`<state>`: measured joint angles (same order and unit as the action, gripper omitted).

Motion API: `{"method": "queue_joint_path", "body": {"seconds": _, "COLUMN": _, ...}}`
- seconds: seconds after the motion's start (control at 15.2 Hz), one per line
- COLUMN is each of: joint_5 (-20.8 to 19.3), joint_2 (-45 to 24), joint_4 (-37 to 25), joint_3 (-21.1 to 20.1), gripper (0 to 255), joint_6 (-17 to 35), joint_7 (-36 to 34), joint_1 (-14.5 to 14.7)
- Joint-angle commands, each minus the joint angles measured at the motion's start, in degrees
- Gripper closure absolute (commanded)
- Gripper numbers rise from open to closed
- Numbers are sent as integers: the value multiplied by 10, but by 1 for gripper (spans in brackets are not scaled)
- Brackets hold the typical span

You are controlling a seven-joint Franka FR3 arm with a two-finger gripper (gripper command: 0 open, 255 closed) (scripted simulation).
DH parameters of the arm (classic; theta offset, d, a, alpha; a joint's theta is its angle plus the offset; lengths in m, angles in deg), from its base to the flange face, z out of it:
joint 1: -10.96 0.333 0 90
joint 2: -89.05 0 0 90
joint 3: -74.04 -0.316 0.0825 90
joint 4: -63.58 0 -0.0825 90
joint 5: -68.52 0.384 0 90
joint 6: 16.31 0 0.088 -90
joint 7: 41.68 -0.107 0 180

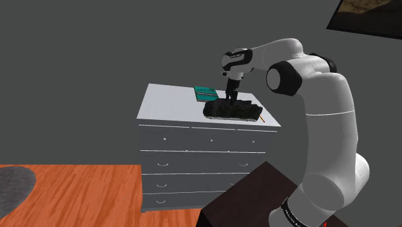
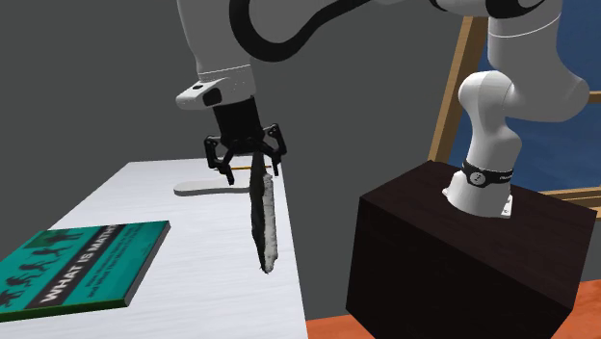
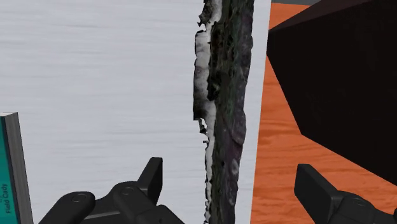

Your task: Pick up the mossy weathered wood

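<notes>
The mossy wood (image 1: 233,111) is a long, dark, rough slab with pale patches. It lies on the white dresser top (image 1: 167,103), along the edge nearest the stand. My gripper (image 1: 230,97) hangs right over its middle, pointing down. From the second exterior view the wood (image 2: 263,217) looks thin, and the gripper (image 2: 248,159) straddles it. In the wrist view the wood (image 3: 224,102) runs between the gripper's (image 3: 232,173) fingers, which are open. It lies nearer one finger (image 3: 153,173), and neither finger clasps it.
A teal book (image 1: 207,94) lies on the dresser top beside the wood, its cover (image 2: 82,265) facing up. The dark box stand (image 2: 472,255) sits close to the dresser's edge. Below are the dresser's drawers (image 1: 203,161) and an orange wood floor (image 1: 77,193).
</notes>
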<state>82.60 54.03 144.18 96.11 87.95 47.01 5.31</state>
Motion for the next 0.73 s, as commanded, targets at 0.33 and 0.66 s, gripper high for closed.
{"method": "queue_joint_path", "body": {"seconds": 0.33, "joint_5": 2, "joint_2": -4, "joint_4": 4, "joint_3": -1, "gripper": 255, "joint_6": 8, "joint_7": 2, "joint_1": -1}}
{"method": "queue_joint_path", "body": {"seconds": 0.66, "joint_5": 2, "joint_2": -4, "joint_4": 4, "joint_3": -1, "gripper": 255, "joint_6": 8, "joint_7": 2, "joint_1": -1}}
